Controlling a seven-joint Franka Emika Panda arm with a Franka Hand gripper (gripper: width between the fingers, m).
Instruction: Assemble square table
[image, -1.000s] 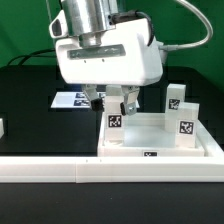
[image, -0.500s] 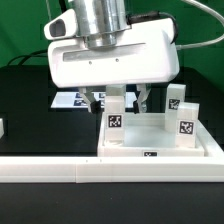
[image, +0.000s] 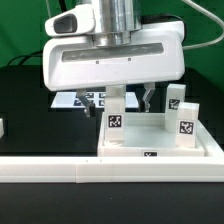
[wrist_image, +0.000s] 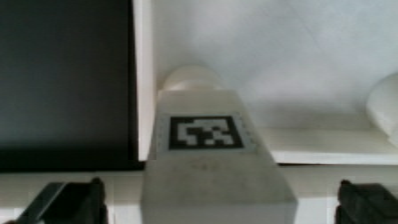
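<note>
White plastic: the square table slab (image: 160, 147) lies flat on the black table top (image: 30, 105), raised rim showing, small tag on its near edge (too small to read).
Claw: gripper (image: 122, 100) hangs over the slab's left side in the exterior view, fingers apart at full spread, nothing clamped btwn them.
Fingers: one dark finger (image: 95, 100) on the exterior view's left, the other toward the exterior view's right; in the wrist view both fingertips (wrist_image: 71, 203) show as dark stubs either side of the leg.
Leg under claw: upright white leg block (image: 117, 120) w/ a black-and-white tag on its face, standing btwn the open fingers and just below them (contact w/ either finger: can't tell from these views).
Wrist view: same leg (wrist_image: 210, 150) fills the middle, tag facing the camera, slab's white floor behind it, black table top to one side.
Other legs: one tagged leg block (image: 186, 124) stands on the slab, well off to the claw's side toward the exterior view's right; another (image: 176, 98) stands just behind that one, further from the camera.
Marker board: flat white sheet w/ tags (image: 72, 100), behind the claw, partly hidden by the arm's body.
Border rail: long white rail (image: 60, 170) across the front, nearer the camera than the claw, slab just beside it.
</note>
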